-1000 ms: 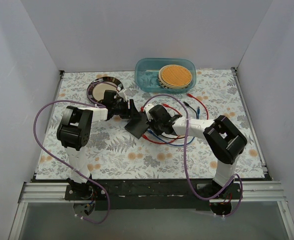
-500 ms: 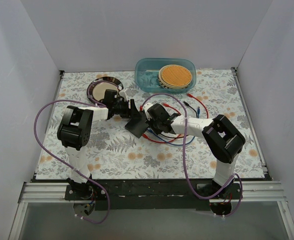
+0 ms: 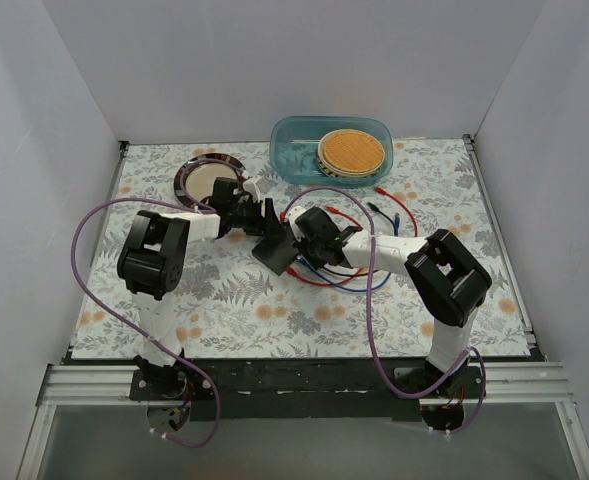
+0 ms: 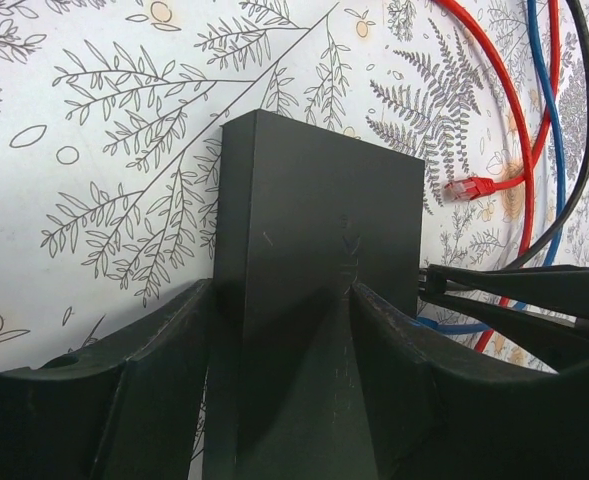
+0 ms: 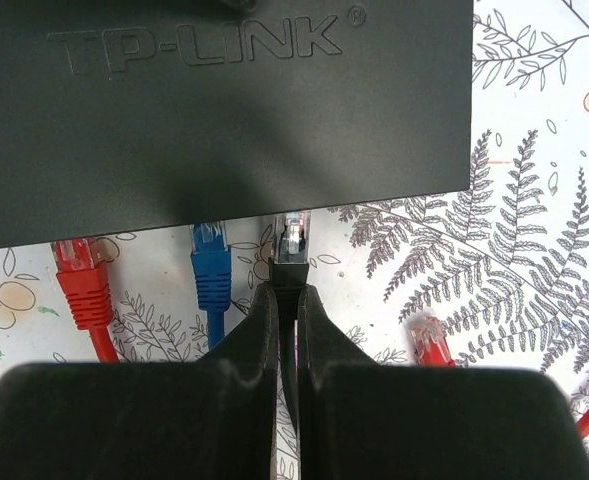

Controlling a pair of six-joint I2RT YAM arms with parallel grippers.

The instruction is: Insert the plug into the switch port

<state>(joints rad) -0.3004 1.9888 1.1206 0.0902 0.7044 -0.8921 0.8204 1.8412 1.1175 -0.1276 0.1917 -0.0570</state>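
My left gripper (image 4: 284,330) is part open around the flat dark grey switch box (image 4: 319,230) and holds it tilted above the mat. From above, that gripper (image 3: 259,222) sits at the box's (image 3: 274,250) upper left. My right gripper (image 5: 286,295) is shut on a black plug (image 5: 291,240). The plug's clear tip meets the lower edge of the box (image 5: 224,110), which bears the raised TP-LINK lettering. The switch port itself is hidden under that edge. In the top view my right gripper (image 3: 299,243) is close against the box's right side.
A red plug (image 5: 79,275) and a blue plug (image 5: 211,265) lie on the mat left of the black one, and another red plug (image 5: 429,340) to its right. Loose cables (image 3: 339,275) trail under the right arm. A round plate (image 3: 184,180) and a blue-green tub (image 3: 284,150) stand behind.
My right gripper has shifted slightly left toward the box with the plug. The left gripper and box have moved only a little.
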